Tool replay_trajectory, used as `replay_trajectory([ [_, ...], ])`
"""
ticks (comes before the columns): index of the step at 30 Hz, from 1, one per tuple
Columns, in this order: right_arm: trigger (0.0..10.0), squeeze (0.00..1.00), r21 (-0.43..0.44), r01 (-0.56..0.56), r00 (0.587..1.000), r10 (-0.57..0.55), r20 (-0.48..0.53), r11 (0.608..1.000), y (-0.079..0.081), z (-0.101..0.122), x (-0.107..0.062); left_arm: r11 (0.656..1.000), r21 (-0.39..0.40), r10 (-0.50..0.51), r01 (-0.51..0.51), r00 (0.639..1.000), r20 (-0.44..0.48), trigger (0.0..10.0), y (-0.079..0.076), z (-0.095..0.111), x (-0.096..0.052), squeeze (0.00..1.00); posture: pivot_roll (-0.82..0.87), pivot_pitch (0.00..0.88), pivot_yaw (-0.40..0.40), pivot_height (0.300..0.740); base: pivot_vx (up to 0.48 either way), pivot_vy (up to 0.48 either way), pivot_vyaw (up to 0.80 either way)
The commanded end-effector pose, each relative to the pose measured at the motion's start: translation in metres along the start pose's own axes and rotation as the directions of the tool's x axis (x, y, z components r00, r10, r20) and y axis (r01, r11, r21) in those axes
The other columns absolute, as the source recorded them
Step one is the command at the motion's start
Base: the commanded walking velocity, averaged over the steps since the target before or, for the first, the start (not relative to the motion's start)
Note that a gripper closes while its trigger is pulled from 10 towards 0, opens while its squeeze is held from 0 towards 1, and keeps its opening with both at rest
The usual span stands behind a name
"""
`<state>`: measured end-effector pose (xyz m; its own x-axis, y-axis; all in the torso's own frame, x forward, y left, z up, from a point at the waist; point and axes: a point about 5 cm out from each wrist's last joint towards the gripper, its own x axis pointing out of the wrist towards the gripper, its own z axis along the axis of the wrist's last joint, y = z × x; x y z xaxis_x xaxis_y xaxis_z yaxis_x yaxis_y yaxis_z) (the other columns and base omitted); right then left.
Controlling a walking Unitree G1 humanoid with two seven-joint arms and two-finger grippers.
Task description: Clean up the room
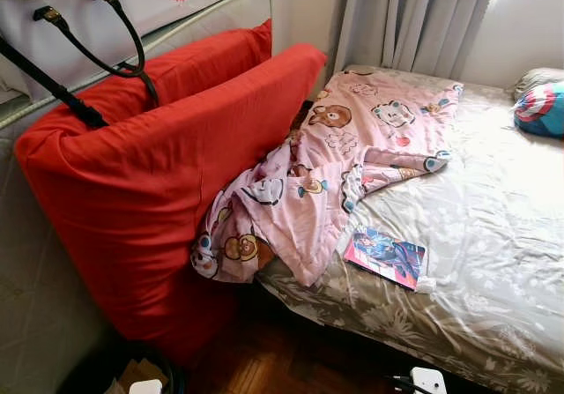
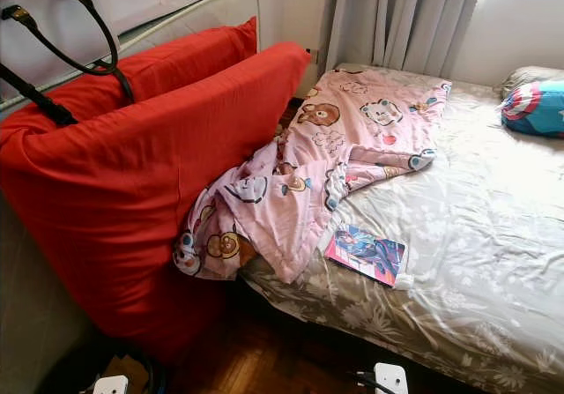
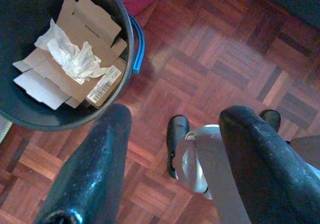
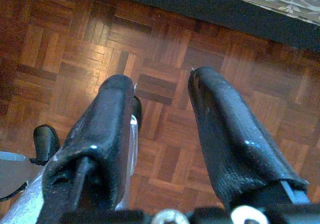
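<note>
A pink cartoon blanket (image 1: 335, 165) lies crumpled across the near corner of the bed (image 1: 493, 235), one end hanging over the edge. A colourful book (image 1: 385, 256) rests on the grey floral sheet beside it. A big red cushion (image 1: 150, 191) leans upright between the bed and the wall. My left gripper (image 3: 177, 116) hangs open above the parquet, next to a dark bin (image 3: 127, 38) that holds flattened cardboard (image 3: 80, 28) and a crumpled tissue (image 3: 72, 56). My right gripper (image 4: 161, 78) hangs open over bare parquet near the bed's base.
A bag's black handles (image 1: 106, 41) hang down over the red cushion. A blue round cushion (image 1: 539, 109) lies at the bed's far right, with grey curtains (image 1: 414, 19) to its left. Parquet floor (image 1: 282, 359) runs between the cushion and the bed. My foot (image 3: 177, 139) stands below the left gripper.
</note>
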<state>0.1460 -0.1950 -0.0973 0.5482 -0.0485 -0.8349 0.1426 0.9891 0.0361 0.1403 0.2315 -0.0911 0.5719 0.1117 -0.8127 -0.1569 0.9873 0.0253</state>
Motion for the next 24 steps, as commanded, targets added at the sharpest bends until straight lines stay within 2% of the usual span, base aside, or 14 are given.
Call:
replay_trajectory([
  [1, 10.0, 0.0, 0.031, 0.028, 0.999, -0.027, -0.045, 0.999, -0.0401, 0.026, -0.0002, 1.0, 0.007, -0.016, 0.016, 0.999, 0.041, 10.0, -0.0224, 0.0561, 0.0157, 0.0, 0.16, 0.0, -0.065, 0.74, 0.0, 0.0, 0.0],
  [24, 10.0, 0.0, 0.081, 0.014, 1.0, -0.013, -0.023, 0.997, -0.0405, 0.0284, -0.0002, 1.0, -0.002, -0.016, 0.016, 0.999, 0.05, 10.0, -0.0238, 0.0584, 0.0161, 0.0, 0.16, 0.0, -0.069, 0.74, 0.0, 0.0, 0.0],
])
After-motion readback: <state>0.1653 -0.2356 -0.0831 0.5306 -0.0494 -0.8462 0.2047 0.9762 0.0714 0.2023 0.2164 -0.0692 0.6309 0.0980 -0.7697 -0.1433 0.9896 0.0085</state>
